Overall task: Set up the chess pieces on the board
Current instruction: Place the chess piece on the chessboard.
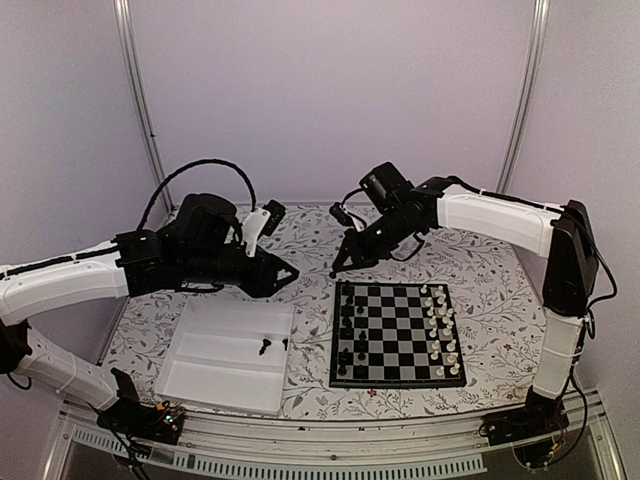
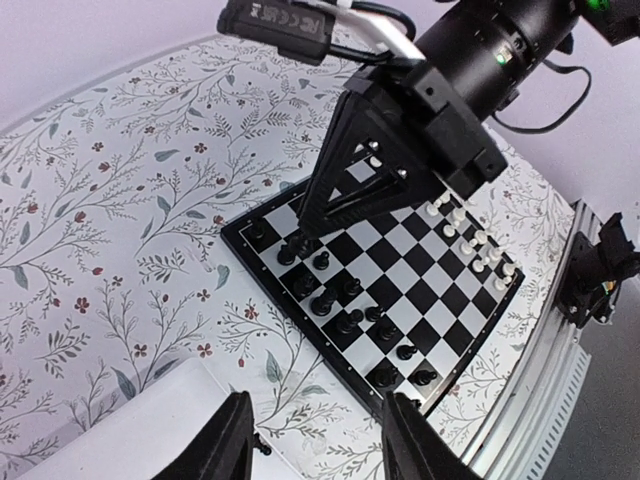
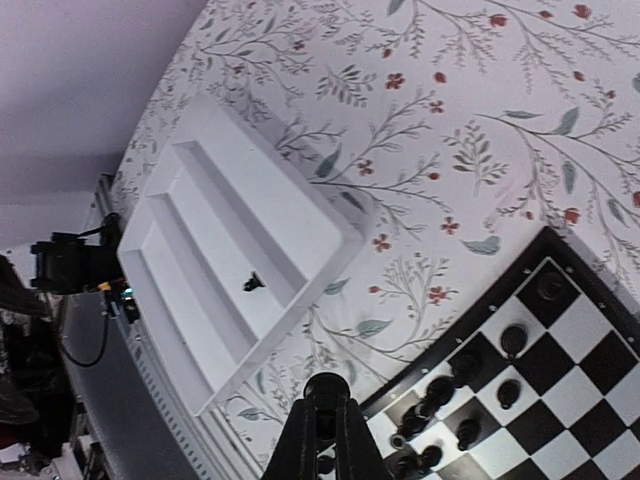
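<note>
The board [image 1: 395, 335] lies right of centre, with several black chess pieces [image 1: 348, 325] along its left columns. Two more black pieces [image 1: 264, 347] lie in the white tray. My right gripper [image 1: 338, 268] hovers just beyond the board's far left corner. In the right wrist view the right gripper [image 3: 326, 405] is shut on a round-headed black piece [image 3: 328, 388], above the board's edge [image 3: 590, 330]. My left gripper [image 1: 288, 275] hangs above the table past the tray's far right corner. In the left wrist view its fingers [image 2: 228, 445] are wide apart and empty.
The white tray [image 1: 215, 375] lies at the near left, left of the board, and also shows in the right wrist view [image 3: 200, 200]. White pieces [image 1: 440, 330] line the board's right columns. The table has a floral cloth [image 1: 480, 270]. A metal rail [image 1: 350, 435] runs along the near edge.
</note>
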Robot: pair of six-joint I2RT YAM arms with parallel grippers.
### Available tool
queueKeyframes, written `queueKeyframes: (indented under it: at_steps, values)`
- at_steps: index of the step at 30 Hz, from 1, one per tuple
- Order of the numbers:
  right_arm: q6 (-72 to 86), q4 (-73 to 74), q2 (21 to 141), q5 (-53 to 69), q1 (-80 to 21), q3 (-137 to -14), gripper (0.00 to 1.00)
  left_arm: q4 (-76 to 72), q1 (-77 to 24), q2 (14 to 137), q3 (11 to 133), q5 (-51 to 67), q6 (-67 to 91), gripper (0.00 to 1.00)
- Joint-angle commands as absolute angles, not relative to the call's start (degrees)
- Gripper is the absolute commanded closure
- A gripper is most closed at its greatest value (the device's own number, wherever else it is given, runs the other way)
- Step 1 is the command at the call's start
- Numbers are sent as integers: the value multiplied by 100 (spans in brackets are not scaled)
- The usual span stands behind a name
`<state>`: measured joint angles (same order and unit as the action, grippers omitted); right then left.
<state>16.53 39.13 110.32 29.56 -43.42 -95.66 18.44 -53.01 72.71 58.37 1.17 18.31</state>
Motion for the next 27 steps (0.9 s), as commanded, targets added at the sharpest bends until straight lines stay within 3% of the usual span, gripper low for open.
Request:
queueKeyframes:
  at_steps: [1, 10, 27]
  values:
    - [1039, 4564, 10964, 1183, -4313, -9653, 96, 2090, -5370, 7168, 5783, 18, 1902, 54]
    - [758, 4523, 11394, 446, -4235, -9599, 96, 2337, -5362, 7204, 5810, -167, 2070, 54]
    - [369, 4137, 11940, 545, -4026, -9501, 95, 2576, -5364, 7243, 5777, -119, 2379, 54]
